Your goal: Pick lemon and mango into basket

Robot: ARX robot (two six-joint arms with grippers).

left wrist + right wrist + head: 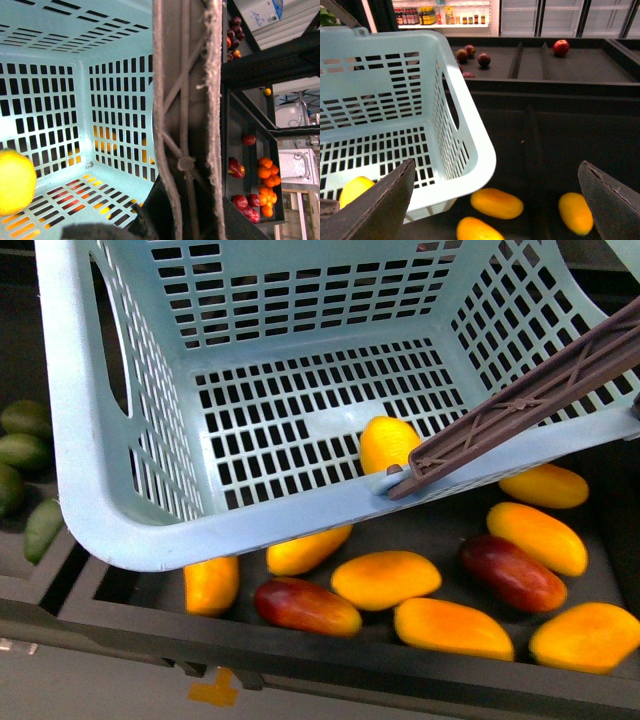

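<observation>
My right gripper (496, 167) stands wide open, one dark finger (380, 205) at each lower corner of the right wrist view and nothing between them. It hangs over the near corner of the pale blue-green basket (470, 130) and the dark tray (545, 150) beside it. One orange-yellow mango (497, 203) lies in the tray just past that corner, with two more close by.

My left gripper (115, 229) shows only as a dark mass at the edge of the left wrist view. I cannot tell whether it is open or closed. The brownish-mauve basket handle (185, 100) runs close in front of that camera.

In the front view the handle (520, 405) slants up across the basket's right side from its hinge on the near rim. The lemon (388, 443) lies inside the basket on the slotted floor, against the near wall and just beside the hinge.

Below the near rim (250, 530), several more orange-yellow mangoes and two red-skinned mangoes (306, 606) lie in the tray. Green fruits (25, 450) lie close together at the far left.
</observation>
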